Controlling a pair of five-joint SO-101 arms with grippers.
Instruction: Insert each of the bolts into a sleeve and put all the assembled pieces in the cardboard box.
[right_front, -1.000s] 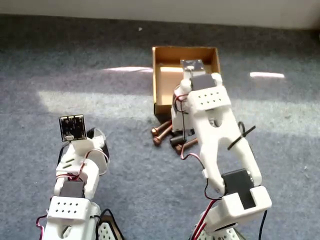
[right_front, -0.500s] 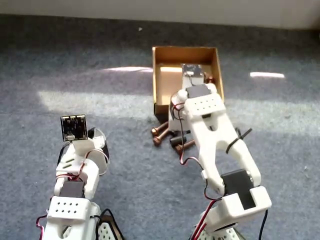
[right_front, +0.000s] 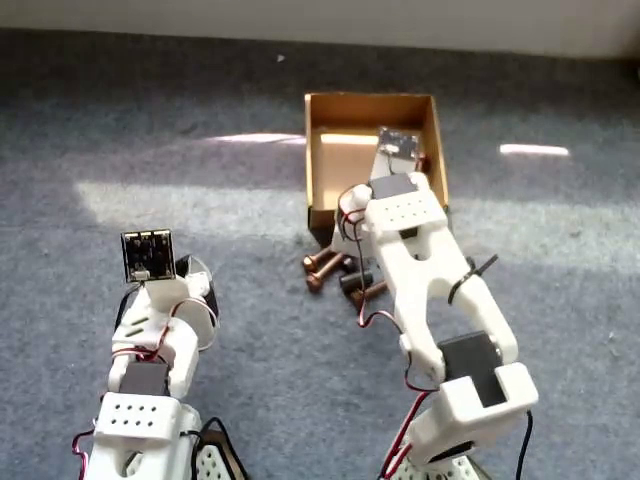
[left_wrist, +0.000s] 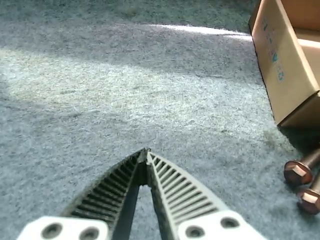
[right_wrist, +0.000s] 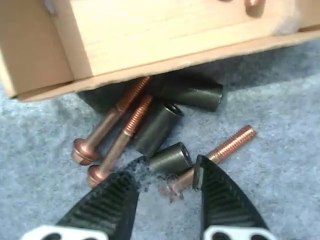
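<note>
the right gripper stood partly open with nothing in it, a short black sleeve lying between its fingertips. the loose bolts and sleeves lay on the carpet just below the cardboard box, near the centre of the high frame. the left gripper, at lower left, was closed and empty

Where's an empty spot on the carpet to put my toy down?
The wide carpet left of the cardboard box, ahead of the left gripper, is bare. So is the carpet to the box's right. It is crowded at the box's near wall, where bolts and sleeves lie under the right gripper.
</note>
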